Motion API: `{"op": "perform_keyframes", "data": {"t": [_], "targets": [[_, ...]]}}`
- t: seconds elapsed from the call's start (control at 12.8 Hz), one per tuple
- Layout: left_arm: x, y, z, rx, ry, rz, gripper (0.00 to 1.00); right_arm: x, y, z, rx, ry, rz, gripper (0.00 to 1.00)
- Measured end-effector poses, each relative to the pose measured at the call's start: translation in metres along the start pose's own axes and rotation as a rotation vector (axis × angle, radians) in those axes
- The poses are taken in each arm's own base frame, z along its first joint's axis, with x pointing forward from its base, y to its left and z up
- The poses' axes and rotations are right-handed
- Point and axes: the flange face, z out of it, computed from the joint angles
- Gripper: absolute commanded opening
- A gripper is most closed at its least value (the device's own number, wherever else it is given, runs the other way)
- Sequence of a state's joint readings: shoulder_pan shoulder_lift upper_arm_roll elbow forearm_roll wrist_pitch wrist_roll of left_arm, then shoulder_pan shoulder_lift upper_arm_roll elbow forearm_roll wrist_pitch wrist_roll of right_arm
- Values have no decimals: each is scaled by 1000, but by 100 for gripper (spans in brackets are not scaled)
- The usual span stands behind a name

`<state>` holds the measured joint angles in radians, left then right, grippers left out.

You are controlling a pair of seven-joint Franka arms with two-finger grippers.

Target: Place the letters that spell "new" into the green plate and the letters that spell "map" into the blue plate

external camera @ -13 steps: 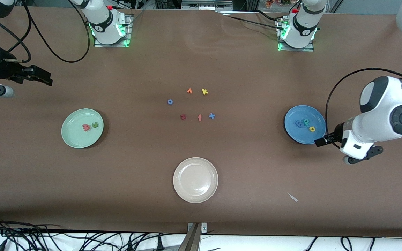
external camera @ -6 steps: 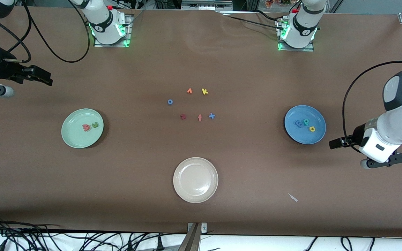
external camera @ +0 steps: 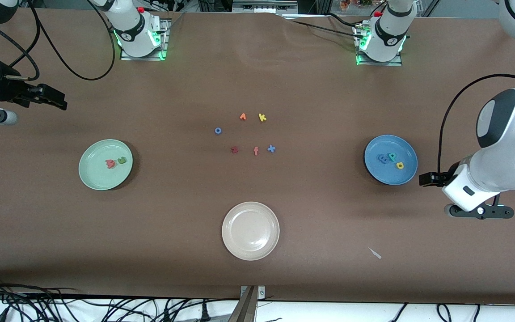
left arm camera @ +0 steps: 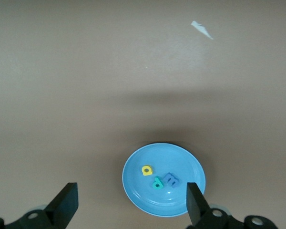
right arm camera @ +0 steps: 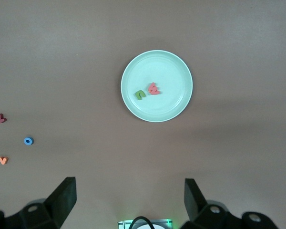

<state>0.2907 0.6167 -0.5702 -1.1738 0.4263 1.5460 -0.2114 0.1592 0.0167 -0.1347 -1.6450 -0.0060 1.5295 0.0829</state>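
**Front view.** Showed the green plate [external camera: 96,176] toward the right arm's end of the table [external camera: 177,89], carrying an olive-green n [external camera: 122,160] with a red w [external camera: 111,163] just beside it. Showed the blue plate [external camera: 380,172] toward the left arm's end, carrying a light blue m [external camera: 382,158], a teal p [external camera: 391,156] and a yellow a [external camera: 400,165] close together. Placed six loose pieces mid-table between the two plates: an orange letter [external camera: 242,116], a yellow k [external camera: 262,117], a blue ring [external camera: 217,130], a dark red z [external camera: 234,150], a salmon f [external camera: 255,151] and a blue cross [external camera: 271,149]. Placed the cream-white plate [external camera: 239,243] nearer the camera than these, and a white scrap [external camera: 375,253] on the cloth nearer still. Caught the left gripper [external camera: 427,179] over bare table just beside the blue plate, and the right gripper [external camera: 56,100] over bare table at the right arm's end, well apart from the green plate.

**Left wrist view.** Framed the blue plate [left arm camera: 181,160] between the fingers [left arm camera: 66,202] of the left gripper [left arm camera: 131,188], spread wide and gripping nothing. Confirmed the yellow a [left arm camera: 147,170], teal p [left arm camera: 157,183] and light blue m [left arm camera: 171,179] in the plate, with the white scrap [left arm camera: 201,29] lying well apart.

**Right wrist view.** Looked down past the right gripper [right arm camera: 129,183], with fingers [right arm camera: 64,193] likewise wide apart and empty. Confirmed the olive-green n [right arm camera: 141,95] and red w [right arm camera: 154,88] in the green plate [right arm camera: 167,67]. Took in the dark red z [right arm camera: 0,118], blue ring [right arm camera: 28,140] and orange letter [right arm camera: 3,161] on bare table.
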Motion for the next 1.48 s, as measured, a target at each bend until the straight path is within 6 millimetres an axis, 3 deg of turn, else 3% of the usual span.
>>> {"op": "perform_keyframes", "data": {"t": [0.16, 0.47, 0.7, 1.02, 1.48], "targets": [[1, -9, -4, -47, -12, 0, 99, 0, 0, 0, 0, 0, 0, 100], [-13, -49, -32, -152, 9, 7, 98, 0, 0, 0, 0, 0, 0, 100], [-18, -40, -31, -149, 32, 20, 99, 0, 0, 0, 0, 0, 0, 100], [-20, -37, 4, -148, 58, 13, 99, 0, 0, 0, 0, 0, 0, 100], [-28, -40, -20, -146, 106, 31, 100, 0, 0, 0, 0, 0, 0, 100]]}}
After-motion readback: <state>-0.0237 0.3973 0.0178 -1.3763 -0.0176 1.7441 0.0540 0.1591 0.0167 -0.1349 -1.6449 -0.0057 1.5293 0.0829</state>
